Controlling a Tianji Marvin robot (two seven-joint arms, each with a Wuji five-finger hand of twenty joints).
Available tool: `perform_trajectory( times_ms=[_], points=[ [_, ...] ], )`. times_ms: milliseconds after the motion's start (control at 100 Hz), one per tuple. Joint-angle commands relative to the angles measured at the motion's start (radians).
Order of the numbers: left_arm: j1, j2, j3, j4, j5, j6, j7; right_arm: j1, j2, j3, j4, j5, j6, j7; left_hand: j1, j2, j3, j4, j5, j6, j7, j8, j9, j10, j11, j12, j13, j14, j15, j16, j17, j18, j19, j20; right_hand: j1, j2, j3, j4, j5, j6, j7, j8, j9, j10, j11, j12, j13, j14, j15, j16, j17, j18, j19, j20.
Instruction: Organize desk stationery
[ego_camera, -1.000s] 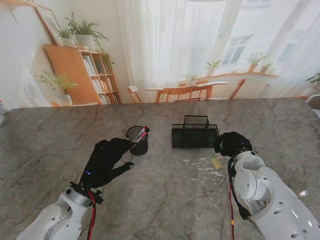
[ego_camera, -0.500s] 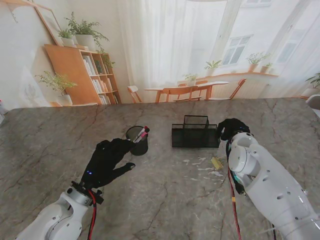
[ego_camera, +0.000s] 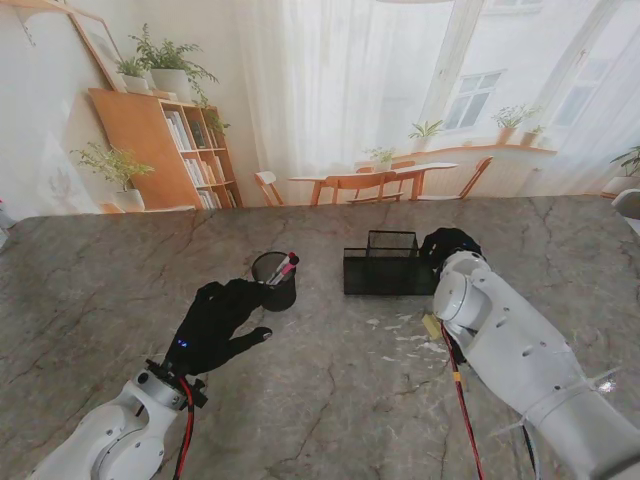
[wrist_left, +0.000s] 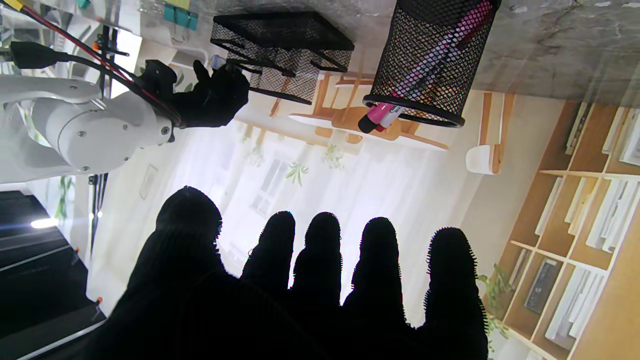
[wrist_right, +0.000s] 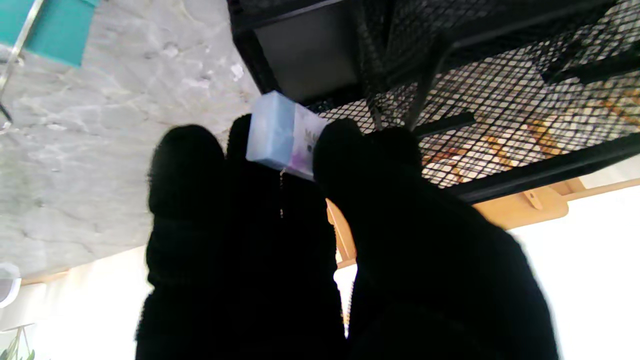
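Eraser (wrist_right: 282, 135) pinched between right-hand fingers (wrist_right: 345, 150), best carried just past mesh organizer (wrist_right: 500, 75) rim before loosening; left fingers (wrist_left: 322, 240) spread, empty.

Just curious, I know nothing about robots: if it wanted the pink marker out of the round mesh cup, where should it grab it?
By the capped end of the pink marker, coming from above. That end alone sticks out over the cup's rim, leaning toward the robot's right; the mesh encloses the rest.

Print on pale blue box (wrist_right: 285, 136) too blurred; nothing else legible.
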Motion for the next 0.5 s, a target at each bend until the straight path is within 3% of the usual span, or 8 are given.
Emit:
perform_trajectory(
  times_ms=[0,250,410,490],
  points=[
    [-0.001,0.001,0.006,0.004,0.002,0.002,-0.005,0.017,-0.015,-0.004,0.006,0.013,0.009,0.007,0.012,0.076,-0.015,-0.068,0.020,-0.015,0.012,0.017,0.004,-0.016,0.001,0.010,0.013,-0.022,0.008,0.005,-0.007,0.000,0.006,0.016,0.110,0.051,0.038,0.049,-0.019,0.002,-0.005,-0.020,0.015,-0.038,0.037,0.002,-0.001,-0.010,0.007,-0.007,0.022,-0.084,0.000,-0.014],
    [-0.002,0.002,0.007,0.007,0.002,0.000,-0.007,0.037,-0.028,-0.026,0.040,0.042,0.013,-0.010,0.011,0.078,-0.015,-0.068,0.021,-0.018,0.013,0.018,0.005,-0.017,0.001,0.010,0.014,-0.025,0.008,0.004,-0.007,0.001,0.006,0.017,0.017,0.021,0.008,0.097,-0.146,0.017,0.059,-0.095,-0.057,0.004,0.008,0.027,-0.046,-0.005,0.001,-0.024,-0.013,-0.084,-0.014,-0.019],
    [-0.003,0.002,0.008,0.008,0.002,0.000,-0.005,0.034,-0.023,-0.025,0.035,0.036,0.001,0.001,0.009,0.079,-0.016,-0.068,0.022,-0.016,0.013,0.018,0.005,-0.016,0.001,0.010,0.014,-0.025,0.007,0.004,-0.008,0.002,0.005,0.017,-0.054,0.025,-0.006,0.115,-0.228,0.044,0.030,-0.117,-0.134,0.022,0.000,0.025,-0.099,-0.005,-0.003,-0.021,-0.057,-0.071,-0.023,-0.011],
    [-0.004,0.002,0.008,0.010,0.002,-0.002,-0.005,0.033,-0.024,-0.024,0.035,0.041,0.002,0.000,0.010,0.080,-0.015,-0.068,0.023,-0.017,0.013,0.018,0.006,-0.017,0.001,0.010,0.014,-0.023,0.007,0.004,-0.008,0.002,0.004,0.016,-0.085,0.024,-0.003,0.119,-0.249,0.063,-0.007,-0.107,-0.183,0.032,0.035,-0.014,-0.120,-0.003,0.002,-0.029,-0.068,-0.060,-0.024,0.002]
  ],
)
